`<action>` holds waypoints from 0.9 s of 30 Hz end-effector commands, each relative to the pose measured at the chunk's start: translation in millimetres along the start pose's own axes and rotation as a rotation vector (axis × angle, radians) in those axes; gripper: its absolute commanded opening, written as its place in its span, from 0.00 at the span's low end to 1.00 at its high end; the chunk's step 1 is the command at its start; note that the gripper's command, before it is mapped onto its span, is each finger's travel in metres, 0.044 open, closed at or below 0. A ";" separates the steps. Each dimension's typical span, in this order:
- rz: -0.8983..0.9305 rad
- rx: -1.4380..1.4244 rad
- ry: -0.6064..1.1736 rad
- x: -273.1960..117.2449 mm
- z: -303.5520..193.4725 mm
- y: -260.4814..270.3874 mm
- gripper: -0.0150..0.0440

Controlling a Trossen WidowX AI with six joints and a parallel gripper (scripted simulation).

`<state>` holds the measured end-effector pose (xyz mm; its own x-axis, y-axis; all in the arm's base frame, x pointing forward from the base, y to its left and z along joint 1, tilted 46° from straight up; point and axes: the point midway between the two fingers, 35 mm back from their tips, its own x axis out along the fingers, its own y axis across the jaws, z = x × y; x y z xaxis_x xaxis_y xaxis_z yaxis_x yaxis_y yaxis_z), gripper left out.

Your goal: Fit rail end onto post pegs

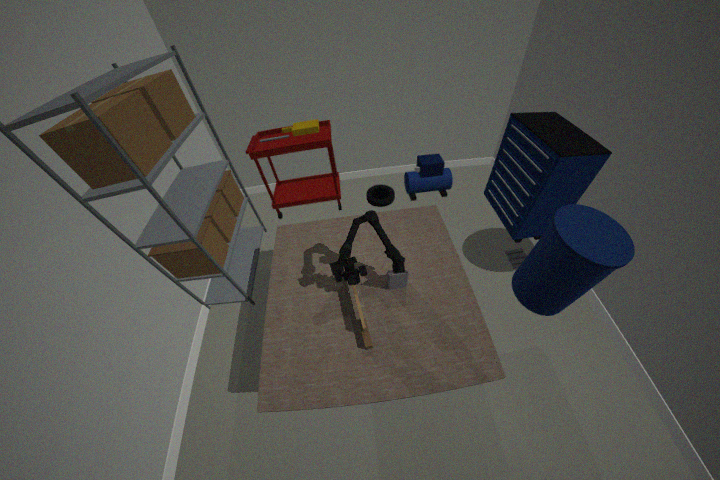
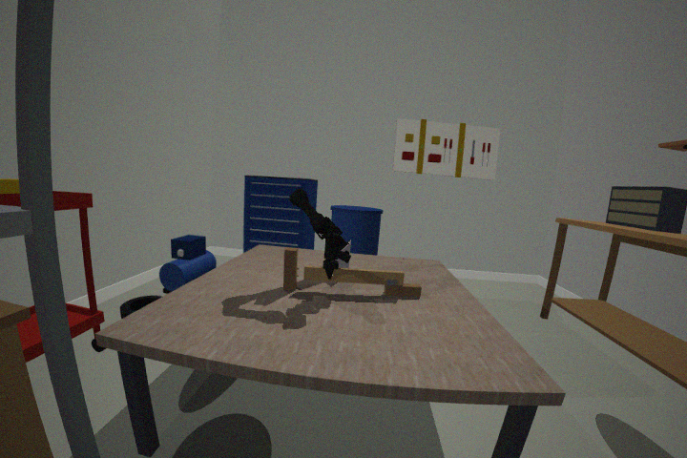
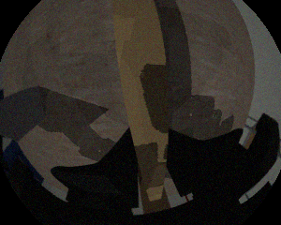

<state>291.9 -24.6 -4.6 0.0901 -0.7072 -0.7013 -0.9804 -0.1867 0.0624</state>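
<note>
The long wooden rail (image 1: pixel 359 306) (image 2: pixel 365 276) (image 3: pixel 141 94) is off the table and looks close to level. Its far end is at the bracket (image 2: pixel 391 282) on the low footboard block (image 2: pixel 410 292) (image 1: pixel 367 341). My gripper (image 2: pixel 329 274) (image 3: pixel 142 127) is shut on the rail nearer its post end, one finger on each side. The upright post (image 2: pixel 290 270) stands just beyond the rail's near end, with a narrow gap between them in the exterior view. The pegs are too small to judge against the holes. In the top view the arm hides the post.
The arm's base stands by a pale grey block (image 1: pixel 397 280) beside the rail on the tabletop (image 1: pixel 429 350) (image 2: pixel 355 345). The arm arches from there over to the rail. A shelf rack, red cart, blue cabinet and blue barrel stand around the table.
</note>
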 end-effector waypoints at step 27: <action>-0.004 0.000 0.000 -1.8 -9.9 -0.4 0.25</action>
<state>293.3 -29.9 1.6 0.0911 -0.7080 -0.7003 -0.9804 -0.1870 0.0615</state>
